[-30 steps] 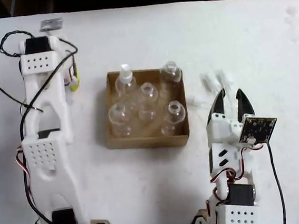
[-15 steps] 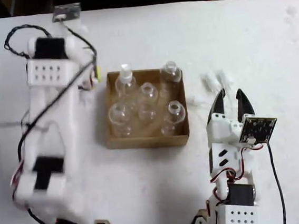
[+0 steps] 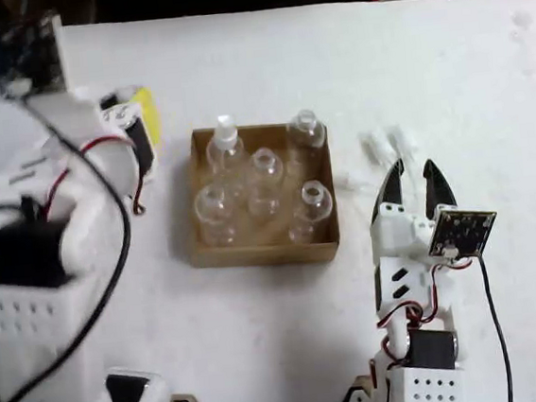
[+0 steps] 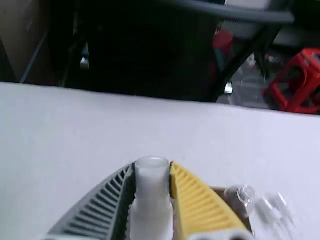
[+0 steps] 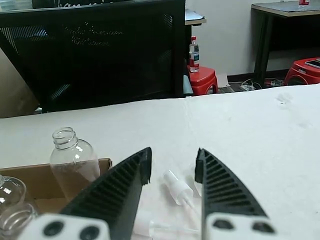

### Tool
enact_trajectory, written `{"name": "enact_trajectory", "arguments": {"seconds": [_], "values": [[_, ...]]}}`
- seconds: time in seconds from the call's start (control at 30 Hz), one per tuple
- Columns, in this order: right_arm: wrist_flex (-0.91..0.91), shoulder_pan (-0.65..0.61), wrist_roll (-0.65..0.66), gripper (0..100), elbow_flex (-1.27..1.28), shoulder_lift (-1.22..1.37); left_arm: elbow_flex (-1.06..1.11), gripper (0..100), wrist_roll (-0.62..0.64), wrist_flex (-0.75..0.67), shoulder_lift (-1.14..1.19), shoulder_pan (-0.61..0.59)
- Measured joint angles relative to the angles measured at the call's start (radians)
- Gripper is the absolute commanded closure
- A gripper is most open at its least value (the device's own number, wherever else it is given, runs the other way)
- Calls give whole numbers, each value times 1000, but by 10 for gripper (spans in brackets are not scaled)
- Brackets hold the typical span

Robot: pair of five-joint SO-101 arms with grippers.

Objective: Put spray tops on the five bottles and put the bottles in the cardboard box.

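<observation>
White worktop [image 3: 262, 335]; cardboard box [image 3: 263, 253] holding five bottles [image 3: 265, 177]. Left tool [image 4: 152, 171] clamps spray top [image 4: 151, 192]; right tool [image 5: 172, 161] open. Risk: misaligned spray top tips crowded bottles.

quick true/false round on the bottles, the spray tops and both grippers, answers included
1. Five bottles stand in the cardboard box. True.
2. The right gripper is shut on a bottle. False: its fingers are open and hold nothing.
3. The left gripper grips a white spray top between its fingers. True.
4. Every bottle in the box has a top on. False: only one capped bottle does; the others have open necks.
5. The loose spray tops lie on the left arm's side of the box. False: they lie on the table on the right arm's side, just ahead of the right gripper.
</observation>
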Motion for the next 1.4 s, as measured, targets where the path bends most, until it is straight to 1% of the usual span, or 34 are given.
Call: {"name": "enact_trajectory", "arguments": {"seconds": [0.33, 0.53, 0.67, 0.8, 0.93, 1.0, 1.2, 1.4], "values": [[0, 0, 0, 868, 0, 0, 591, 977, 18, -652, -359, 12], [0, 0, 0, 868, 0, 0, 816, 977, 20, -905, -503, 75], [0, 0, 0, 868, 0, 0, 931, 977, 20, -1105, -519, 87], [0, 0, 0, 868, 0, 0, 1048, 977, 6, -1261, -525, 87], [0, 0, 0, 868, 0, 0, 1134, 977, -46, -1361, -525, 87], [0, 0, 0, 868, 0, 0, 1162, 977, -49, -1387, -525, 87], [0, 0, 0, 868, 0, 0, 1174, 977, -46, -1396, -525, 91], [0, 0, 0, 868, 0, 0, 1171, 977, -43, -1396, -535, 129]]}}
